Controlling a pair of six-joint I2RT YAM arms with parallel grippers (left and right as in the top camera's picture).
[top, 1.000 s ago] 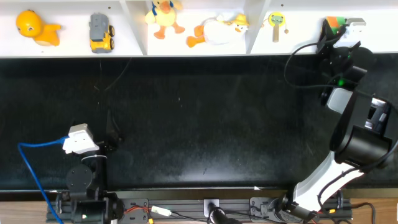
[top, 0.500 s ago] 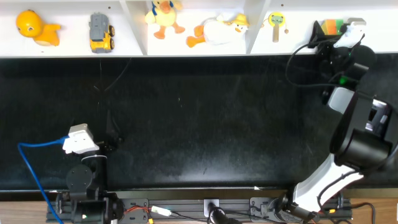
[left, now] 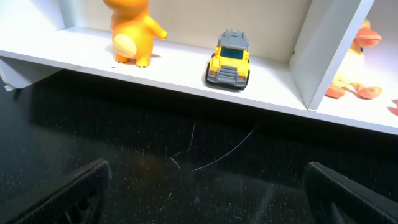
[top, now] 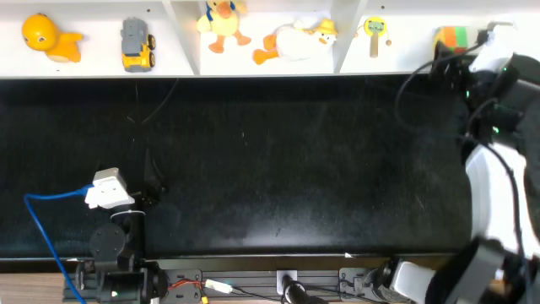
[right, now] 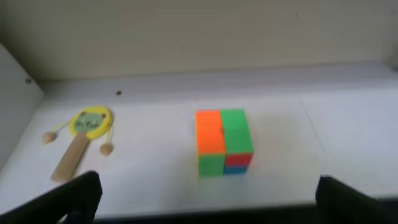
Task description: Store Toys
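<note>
While left fingers [left: 68,196] and right fingers [right: 62,199] sit spread, blocky cube [right: 224,142], flat wooden rattle [right: 81,140], smooth shelf [right: 155,180].

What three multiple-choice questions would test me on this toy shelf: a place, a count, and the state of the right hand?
1. Where is the colour cube? A) left compartment B) right compartment, beside the paddle toy C) middle compartment
2. How many toys sit in the left compartment? A) one B) two C) four
3. The right hand is: A) shut on the cube B) shut on the paddle toy C) open, empty

B: the cube stands beside the paddle toy.
B: orange dinosaur and yellow truck.
C: spread wide, the cube standing free.
</note>
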